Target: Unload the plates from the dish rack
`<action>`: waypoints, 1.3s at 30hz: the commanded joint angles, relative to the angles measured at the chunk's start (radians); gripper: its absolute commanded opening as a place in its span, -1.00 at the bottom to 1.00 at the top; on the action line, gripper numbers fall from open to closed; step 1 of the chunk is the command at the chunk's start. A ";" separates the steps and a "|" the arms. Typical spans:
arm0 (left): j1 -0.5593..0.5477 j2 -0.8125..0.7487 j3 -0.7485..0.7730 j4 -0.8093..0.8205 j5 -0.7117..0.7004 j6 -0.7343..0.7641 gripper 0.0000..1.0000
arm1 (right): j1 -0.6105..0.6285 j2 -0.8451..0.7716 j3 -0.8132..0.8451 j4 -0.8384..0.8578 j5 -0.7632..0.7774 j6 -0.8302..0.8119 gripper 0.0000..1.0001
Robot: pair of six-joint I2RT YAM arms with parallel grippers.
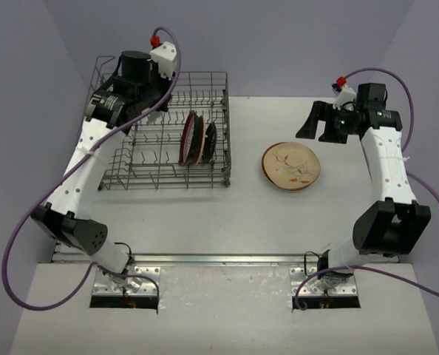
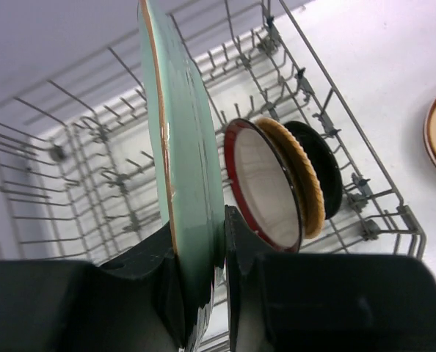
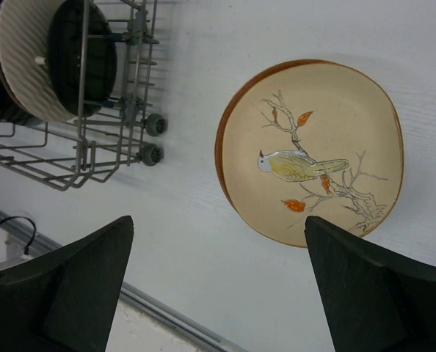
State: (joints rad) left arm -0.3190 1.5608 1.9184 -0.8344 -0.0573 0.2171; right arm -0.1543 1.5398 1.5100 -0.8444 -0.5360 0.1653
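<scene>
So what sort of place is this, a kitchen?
Probably a robot test bench, not a kitchen: two arms bolted to a white table, plain grey walls, and just a dish rack with plates.

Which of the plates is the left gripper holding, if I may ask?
The pale green plate, pinched on edge in the left gripper; three others stand in the dish rack, and the bird plate lies flat.

Top cam's up high at the 6 o'clock edge looking down, rack (image 1: 149,163) at 10 o'clock. Left wrist cam's above it, looking in; right wrist's over the plate (image 3: 310,154), rack corner at 10 o'clock.
</scene>
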 commanded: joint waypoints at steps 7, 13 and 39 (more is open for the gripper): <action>-0.291 -0.291 -0.378 0.389 -0.238 0.619 -1.00 | 0.004 -0.015 0.058 0.048 -0.336 0.146 0.98; -0.547 -0.435 -0.722 0.587 -0.402 1.036 -1.00 | 0.012 -0.031 -0.063 0.229 -0.573 0.363 0.97; -0.841 -0.488 -1.030 1.041 -0.400 1.531 -1.00 | 0.268 -0.052 -0.229 0.384 -0.637 0.381 -0.55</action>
State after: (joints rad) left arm -1.1485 1.0865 0.8622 -0.0268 -0.4121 1.7200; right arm 0.1146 1.5065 1.2901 -0.5471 -1.1368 0.5334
